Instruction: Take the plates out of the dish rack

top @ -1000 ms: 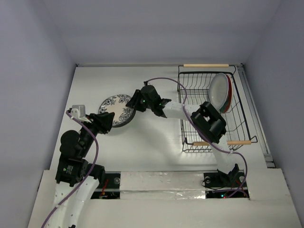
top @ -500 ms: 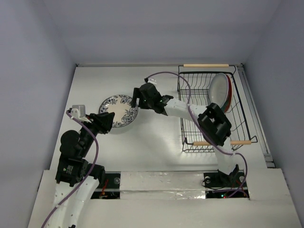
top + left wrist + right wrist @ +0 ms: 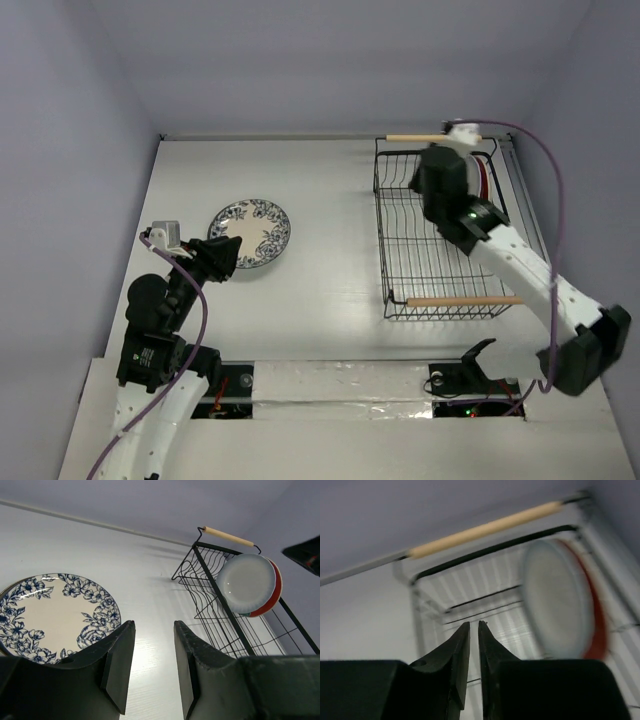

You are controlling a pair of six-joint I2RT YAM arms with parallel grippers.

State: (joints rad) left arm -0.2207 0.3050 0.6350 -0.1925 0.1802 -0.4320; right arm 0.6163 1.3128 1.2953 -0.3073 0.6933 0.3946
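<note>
The floral plate (image 3: 250,232) lies flat on the white surface (image 3: 330,270), left of centre and well apart from the rack (image 3: 440,255); in the left wrist view a thin second rim (image 3: 3,592) peeks out at its left edge, too little of it to say what it is; the left tool (image 3: 153,630) sits low at the near edge of this plate, its fingers (image 3: 120,665) apart with only bare surface between them, gripping nothing; the rack stands on the right side of the surface, its long side running near to far, one wooden handle (image 3: 433,138) at the far end and the other (image 3: 465,300) at the near end; two plates stand on edge in its far right corner, leaning against each other, the pale plate (image 3: 247,582) in front with its face turned left and the red plate (image 3: 276,587) right behind it, only its rim showing; the rest of the rack's wire floor is bare; the right arm (image 3: 520,260) reaches from the near right across the rack, its wrist above the far end and covering most of the two plates in the top view, where just a sliver of red rim (image 3: 487,185) shows; the right tool (image 3: 472,627) is above the rack's far part, left of the pale plate and apart from it, its fingers (image 3: 457,655) drawn almost together with a narrow slit between the tips and nothing held; the right wrist view is blurred, so I cannot tell how high the tool is above the wires.
</note>
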